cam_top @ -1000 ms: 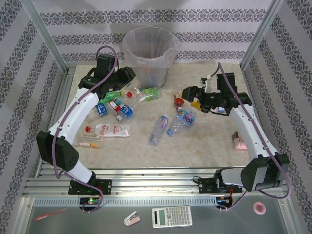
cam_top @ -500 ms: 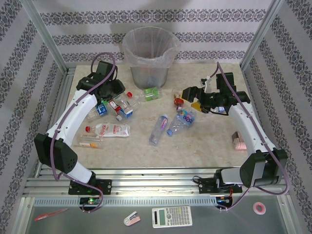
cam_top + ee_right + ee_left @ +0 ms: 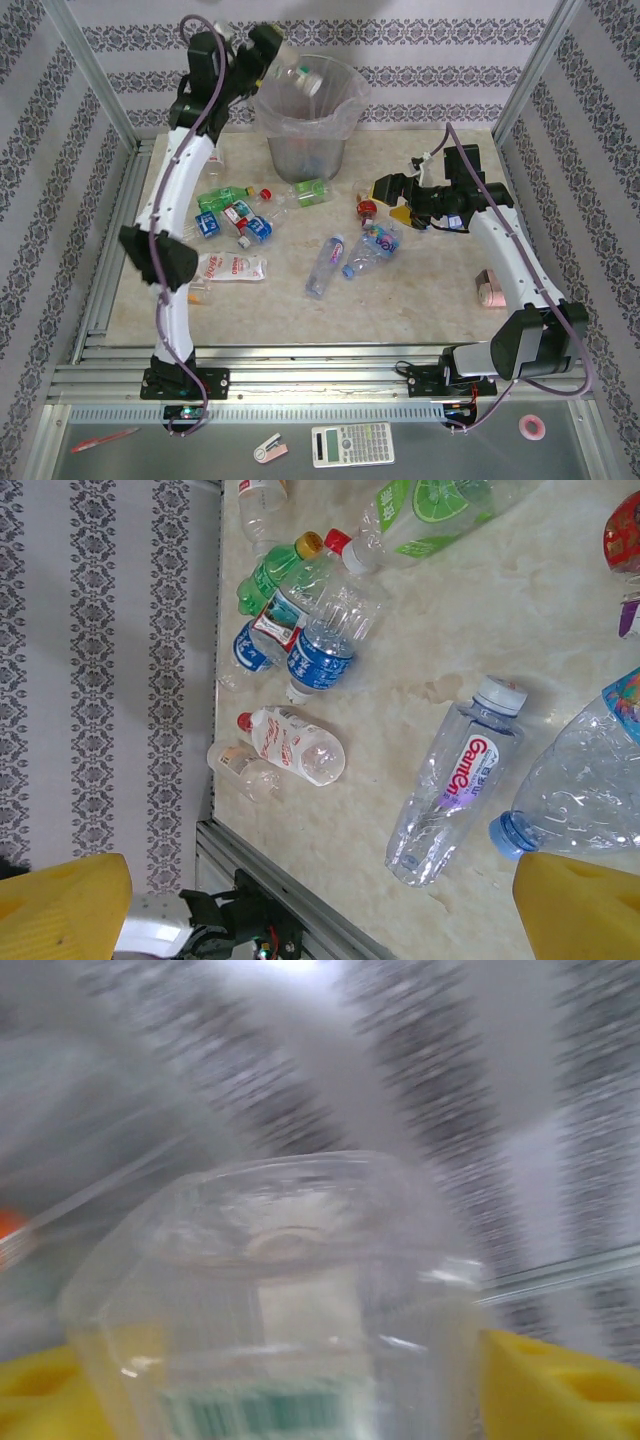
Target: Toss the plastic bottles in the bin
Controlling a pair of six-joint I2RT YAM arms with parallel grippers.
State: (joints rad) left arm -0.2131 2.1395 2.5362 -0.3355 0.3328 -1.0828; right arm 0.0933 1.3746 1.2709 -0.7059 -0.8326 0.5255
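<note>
Clear bottle [image 3: 298,74] between left gripper's opening fingers over the bin [image 3: 305,140] rim at 12 o'clock, not yet dropped. Roughly ten plastic bottles [image 3: 325,265] lie mid-table toward 9 o'clock. Right gripper [image 3: 380,192] hovers at 3 o'clock, fingers apart.

White links [image 3: 180,170], black joints [image 3: 157,256], purple cables [image 3: 586,345]

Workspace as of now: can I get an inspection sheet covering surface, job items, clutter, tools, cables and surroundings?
Surface: marbled tabletop, no spills seen.
Job's things: plastic bottles lie scattered on it; bin stands at the far edge.
Clutter: pink object at right edge; calculator, tape roll, pen on the front ledge.
Tools: left tool opening to release a clear bottle by the bin's mouth; right tool open, over bottles.
Cables: purple cable along each arm.
Surroundings: patterned walls, aluminium frame.
</note>
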